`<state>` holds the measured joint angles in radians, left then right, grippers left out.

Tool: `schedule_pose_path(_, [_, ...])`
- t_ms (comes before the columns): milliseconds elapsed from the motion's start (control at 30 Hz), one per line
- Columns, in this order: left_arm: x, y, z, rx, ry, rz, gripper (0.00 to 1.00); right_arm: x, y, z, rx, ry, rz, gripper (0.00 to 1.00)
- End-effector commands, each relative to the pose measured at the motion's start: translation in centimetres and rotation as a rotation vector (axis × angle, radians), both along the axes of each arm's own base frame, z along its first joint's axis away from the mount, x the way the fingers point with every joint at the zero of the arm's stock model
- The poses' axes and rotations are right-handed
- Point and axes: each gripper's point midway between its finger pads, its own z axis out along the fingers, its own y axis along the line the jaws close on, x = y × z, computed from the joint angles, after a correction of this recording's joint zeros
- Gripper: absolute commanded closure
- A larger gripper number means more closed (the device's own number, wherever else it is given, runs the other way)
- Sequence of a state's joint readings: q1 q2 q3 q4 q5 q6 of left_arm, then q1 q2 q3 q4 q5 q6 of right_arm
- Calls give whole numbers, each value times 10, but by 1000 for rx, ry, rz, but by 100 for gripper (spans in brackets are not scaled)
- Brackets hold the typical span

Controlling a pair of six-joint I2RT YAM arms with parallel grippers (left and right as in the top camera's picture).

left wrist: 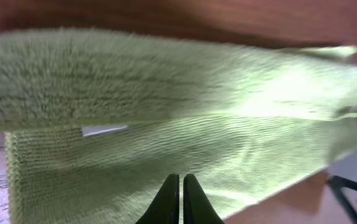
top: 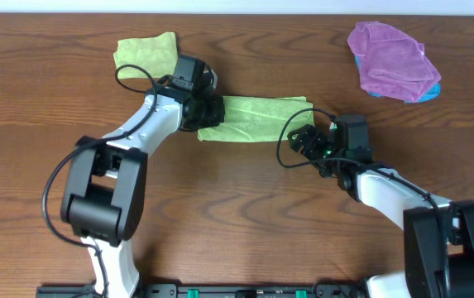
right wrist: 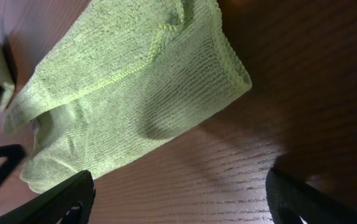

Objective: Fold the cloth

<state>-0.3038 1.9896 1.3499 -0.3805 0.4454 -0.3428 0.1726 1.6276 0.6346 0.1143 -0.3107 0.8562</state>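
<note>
The green cloth (top: pixel 257 118) lies mid-table as a long strip, already doubled over lengthwise by the look of it. It sits well apart from the second green cloth (top: pixel 146 54) at the far left and the purple cloth (top: pixel 390 62) at the far right. It looks like soft, nubbly microfibre: light, limp and slightly grippy against the wooden table (top: pixel 237 223). I'd expect it to sag and drag rather than keep any shape, so I'd take it at the corners or along a stitched hem, pinching both layers together. A small white label (left wrist: pixel 103 130) peeks out between the layers at the left end.

The left claw (top: pixel 209 109) sits over that left end with its tips clenched almost flat together. They move over the lower layer while the upper layer billows above (whether any fabric is actually caught between them, I cannot tell).

The right claw (top: pixel 303 139) is spread wide and holds nothing. It hangs just off the strip's near right corner, with bare wood between its fingers and the hemmed corner just ahead.
</note>
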Motion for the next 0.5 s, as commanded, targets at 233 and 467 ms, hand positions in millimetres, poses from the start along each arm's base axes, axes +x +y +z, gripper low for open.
schedule_pose_path(233, [34, 5, 21, 50, -160, 57, 94, -9, -2, -12, -17, 43, -15, 12])
schedule_pose_path(467, [47, 0, -19, 44, -135, 91, 94, -8, -9, -19, -38, 60, -61, 11])
